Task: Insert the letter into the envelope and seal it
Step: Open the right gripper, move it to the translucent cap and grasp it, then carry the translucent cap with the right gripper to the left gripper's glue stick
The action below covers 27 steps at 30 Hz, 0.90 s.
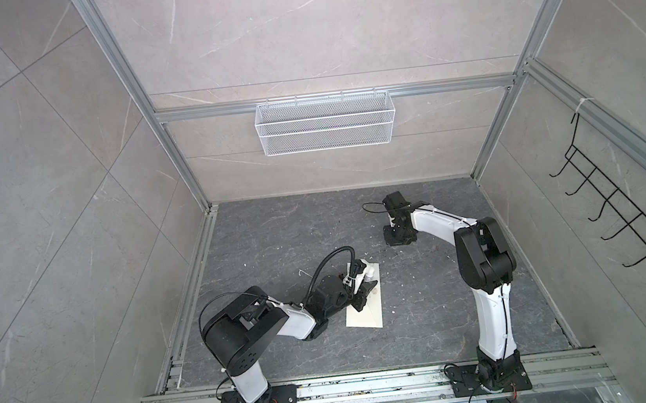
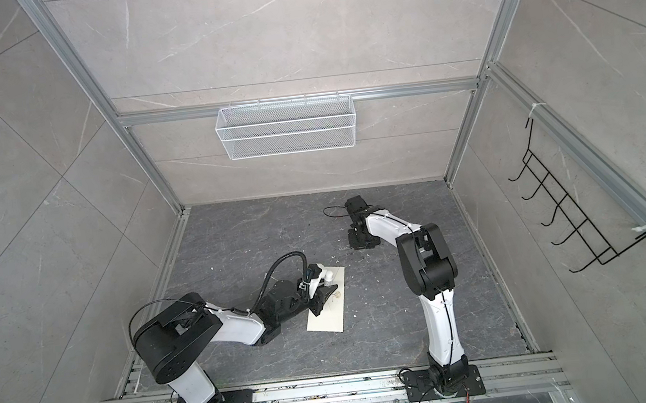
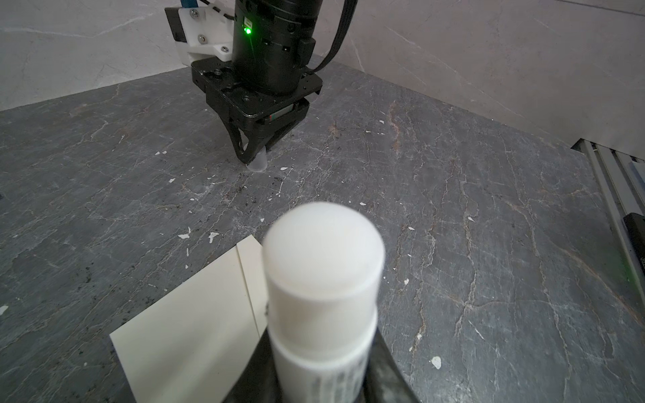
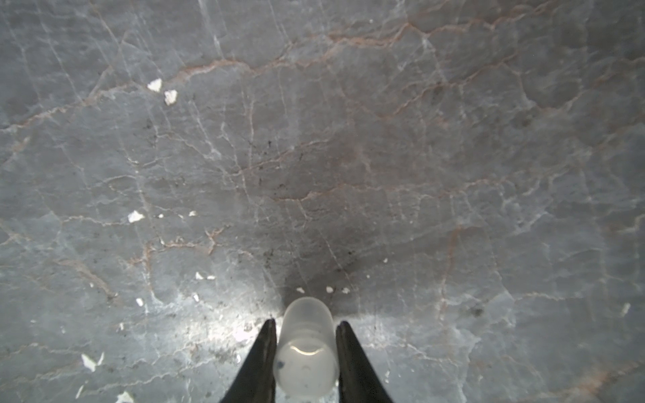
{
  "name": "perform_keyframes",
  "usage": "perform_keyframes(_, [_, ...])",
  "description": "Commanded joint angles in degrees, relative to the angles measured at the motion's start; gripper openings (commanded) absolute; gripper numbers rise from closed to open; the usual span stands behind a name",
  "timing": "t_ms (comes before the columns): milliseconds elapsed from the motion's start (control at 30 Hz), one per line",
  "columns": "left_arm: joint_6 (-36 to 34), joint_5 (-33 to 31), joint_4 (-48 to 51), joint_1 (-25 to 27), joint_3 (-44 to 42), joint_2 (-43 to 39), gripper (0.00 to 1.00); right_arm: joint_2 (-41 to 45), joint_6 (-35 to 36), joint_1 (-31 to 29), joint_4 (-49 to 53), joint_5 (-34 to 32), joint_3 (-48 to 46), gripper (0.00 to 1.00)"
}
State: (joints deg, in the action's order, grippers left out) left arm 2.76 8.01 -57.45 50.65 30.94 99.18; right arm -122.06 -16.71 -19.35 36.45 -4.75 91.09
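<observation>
Right gripper (image 4: 306, 323) closing around cylindrical, seemingly frosted cap (image 4: 306, 363).

The white tube (image 3: 323, 279) is blurred; the left gripper (image 1: 366, 294) hides part of the envelope (image 1: 366, 318); the right gripper (image 1: 398, 241) hides the clear cap (image 4: 305, 349) in both top views

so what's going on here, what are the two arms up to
The left pincer is gripping a white glue stick over the cream envelope, which lies flat on the table. The right pincer is away at the far side, its fingers either side of a small translucent cap standing on the table. Whether it actually grips the cap is unclear. No letter is in sight, so it may already be inside.
</observation>
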Motion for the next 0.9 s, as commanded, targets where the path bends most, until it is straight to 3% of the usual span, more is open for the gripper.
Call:
perform_keyframes(0, [-0.17,-0.02,-3.81,0.14,1.42,-0.18,0.0,-0.02,0.44,0.06,1.38,-0.71,0.82,0.26])
perform_keyframes(400, [-2.52,0.42,-3.1,0.06,0.09,-2.85,0.0,15.84,1.13,0.01,0.18,6.44,-7.23,0.22])
perform_keyframes(867, [-9.3,5.75,7.25,-0.02,-0.8,-11.81,0.0,42.94,4.35,-3.65,5.25,30.96,-17.95,0.2])
